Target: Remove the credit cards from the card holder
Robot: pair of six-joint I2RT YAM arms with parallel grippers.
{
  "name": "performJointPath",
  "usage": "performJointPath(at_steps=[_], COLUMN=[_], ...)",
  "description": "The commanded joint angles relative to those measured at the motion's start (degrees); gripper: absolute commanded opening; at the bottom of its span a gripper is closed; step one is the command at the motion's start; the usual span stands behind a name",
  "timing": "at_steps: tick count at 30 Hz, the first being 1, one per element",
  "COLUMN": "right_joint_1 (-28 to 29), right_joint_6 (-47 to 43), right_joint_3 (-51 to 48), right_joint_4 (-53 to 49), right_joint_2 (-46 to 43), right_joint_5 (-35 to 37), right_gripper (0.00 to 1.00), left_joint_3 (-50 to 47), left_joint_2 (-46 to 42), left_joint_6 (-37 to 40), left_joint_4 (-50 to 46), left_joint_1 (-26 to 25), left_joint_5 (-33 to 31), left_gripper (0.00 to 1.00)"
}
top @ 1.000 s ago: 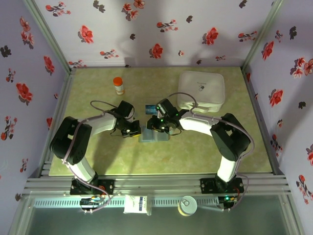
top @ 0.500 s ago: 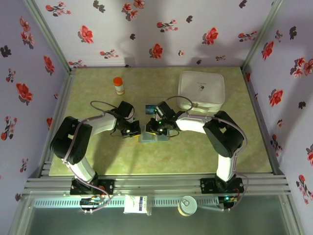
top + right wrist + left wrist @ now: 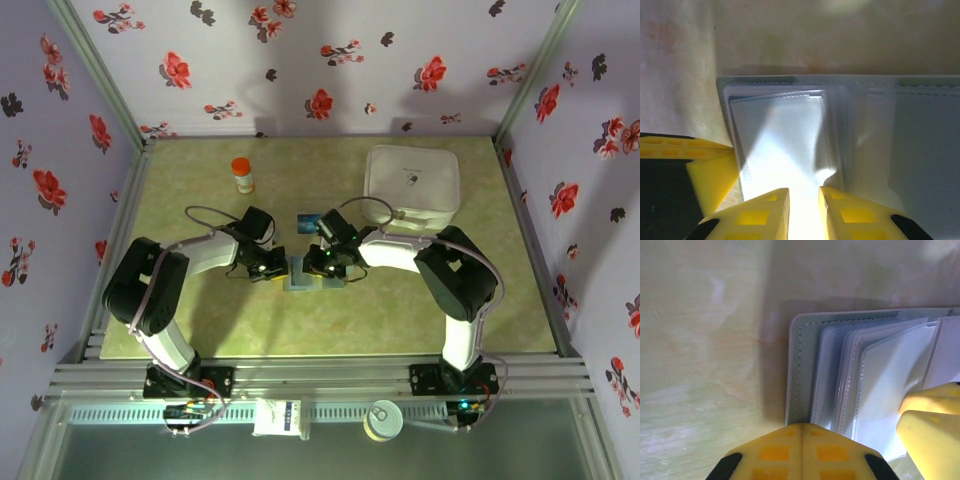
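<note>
The card holder (image 3: 316, 277) lies open on the desk (image 3: 220, 325) just below the frame's centre, its clear sleeves (image 3: 785, 135) fanned. The left jaws, pressed together, sit at its left edge. The right jaws stand narrowly parted over one sleeve; whether they pinch it I cannot tell. A small blue card (image 3: 308, 219) lies just above the holder. Farther out stand an orange-capped bottle (image 3: 242, 175) at upper left and a white box (image 3: 412, 182) at upper right.

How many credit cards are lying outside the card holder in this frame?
1. A blue card lies on the table just beyond the far edge of the card holder. Others may still be hidden inside its sleeves.
</note>
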Motion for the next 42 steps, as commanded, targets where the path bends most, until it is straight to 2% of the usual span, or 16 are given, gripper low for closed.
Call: performJointPath(at_steps=[1,15,22,28,42], right_joint_1=[0.19,-1.29,-1.84,-2.1,-2.36], right_joint_6=[-1.88,1.26,1.54,1.36,1.0], right_joint_3=[0.27,-3.65,-4.98,-5.51,-6.08], right_joint_4=[-5.08,3.21,4.46,4.53,4.43], right_joint_2=[-1.49,-0.48,-0.63,-0.71,-1.38], right_joint_5=[4.05,-1.01,-1.83,-2.0,-2.35], right_gripper=[0.24,0.21,0.2,0.2,0.2], left_joint_3=[-0.01,1.82,3.2,2.63,0.83], left_joint_2=[1.54,-2.98,-6.2,-3.67,1.68], left_joint_6=[1.57,1.11,-1.73,-5.86,-8.15], left_joint_4=[-3.07,-4.52,-3.6,2.5,6.32], left_joint_1=[-0.23,-0.12,-0.36,-1.33,-2.39], left_joint_5=[-2.09,-1.88,0.64,5.59,5.51], left_gripper=[0.02,0.03,0.09,0.17,0.2])
